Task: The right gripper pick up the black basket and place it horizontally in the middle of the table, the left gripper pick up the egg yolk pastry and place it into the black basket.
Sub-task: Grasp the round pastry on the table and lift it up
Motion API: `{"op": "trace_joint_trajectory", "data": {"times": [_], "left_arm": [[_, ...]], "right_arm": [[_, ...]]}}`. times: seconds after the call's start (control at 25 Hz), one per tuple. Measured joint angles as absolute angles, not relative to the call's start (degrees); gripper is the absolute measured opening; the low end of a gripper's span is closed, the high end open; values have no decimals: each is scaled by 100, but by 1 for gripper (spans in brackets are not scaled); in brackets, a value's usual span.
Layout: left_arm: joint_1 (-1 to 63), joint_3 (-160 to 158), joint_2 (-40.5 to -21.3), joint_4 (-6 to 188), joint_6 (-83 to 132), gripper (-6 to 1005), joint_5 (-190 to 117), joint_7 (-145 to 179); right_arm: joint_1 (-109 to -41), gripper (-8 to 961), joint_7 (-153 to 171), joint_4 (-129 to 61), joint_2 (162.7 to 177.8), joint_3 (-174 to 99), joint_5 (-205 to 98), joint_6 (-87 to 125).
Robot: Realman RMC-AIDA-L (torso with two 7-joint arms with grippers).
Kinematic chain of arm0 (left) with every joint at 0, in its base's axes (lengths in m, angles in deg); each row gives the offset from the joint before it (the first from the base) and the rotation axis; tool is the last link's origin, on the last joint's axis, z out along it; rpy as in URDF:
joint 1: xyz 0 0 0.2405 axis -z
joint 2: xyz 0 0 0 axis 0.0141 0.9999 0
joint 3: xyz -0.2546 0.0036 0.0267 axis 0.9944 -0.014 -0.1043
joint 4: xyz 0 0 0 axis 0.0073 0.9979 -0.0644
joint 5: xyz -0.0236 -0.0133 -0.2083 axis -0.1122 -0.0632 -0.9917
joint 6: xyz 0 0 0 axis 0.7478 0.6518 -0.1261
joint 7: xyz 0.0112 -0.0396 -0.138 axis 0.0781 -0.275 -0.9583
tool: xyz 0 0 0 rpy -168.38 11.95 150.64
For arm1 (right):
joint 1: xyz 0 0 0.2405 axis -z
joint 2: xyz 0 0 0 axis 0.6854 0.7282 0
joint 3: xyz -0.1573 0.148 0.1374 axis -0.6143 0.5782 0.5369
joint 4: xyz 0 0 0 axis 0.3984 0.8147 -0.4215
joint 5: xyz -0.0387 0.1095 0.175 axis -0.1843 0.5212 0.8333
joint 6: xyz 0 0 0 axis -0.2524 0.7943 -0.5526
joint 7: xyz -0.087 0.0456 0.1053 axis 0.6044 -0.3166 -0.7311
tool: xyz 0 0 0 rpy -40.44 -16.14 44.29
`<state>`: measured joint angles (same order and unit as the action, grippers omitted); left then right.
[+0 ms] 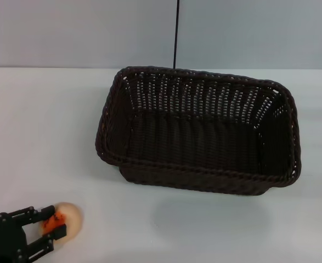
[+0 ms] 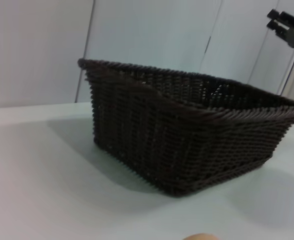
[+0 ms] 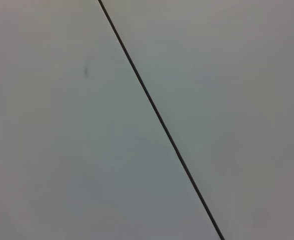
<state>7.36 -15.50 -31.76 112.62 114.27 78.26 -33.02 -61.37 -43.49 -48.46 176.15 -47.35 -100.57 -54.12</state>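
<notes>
The black basket (image 1: 199, 131) stands upright on the white table (image 1: 40, 126), long side across the view, in the middle; it also fills the left wrist view (image 2: 187, 135). The egg yolk pastry (image 1: 72, 218) sits at the near left at table level, its orange patch facing my left gripper (image 1: 56, 220). The black jaws stand on either side of the pastry and are still closing. A sliver of the pastry (image 2: 202, 236) shows in the left wrist view. A black arm end, apparently my right gripper (image 2: 286, 26), hangs high beyond the basket.
A pale wall with a thin dark vertical seam (image 1: 176, 33) runs behind the table. The right wrist view shows only a plain pale surface crossed by a dark line (image 3: 157, 115). Bare tabletop lies to the left of the basket and in front of it.
</notes>
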Motion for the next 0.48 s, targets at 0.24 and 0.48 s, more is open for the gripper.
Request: {"op": "trace_joint_trajectory", "data": {"times": [0.24,0.48], "left_arm": [[758,-1507,-3187,11260,11371,397,7790,-3298],[901,-1174,-3181,11255,11850,198,7668,-3375]], "right_arm": [[-6133,510,-4269,-4766,17621,-4709,-10057,-5415],[-6146,509,-4124,-4665,17617,-4641,-10057,-5414]]}}
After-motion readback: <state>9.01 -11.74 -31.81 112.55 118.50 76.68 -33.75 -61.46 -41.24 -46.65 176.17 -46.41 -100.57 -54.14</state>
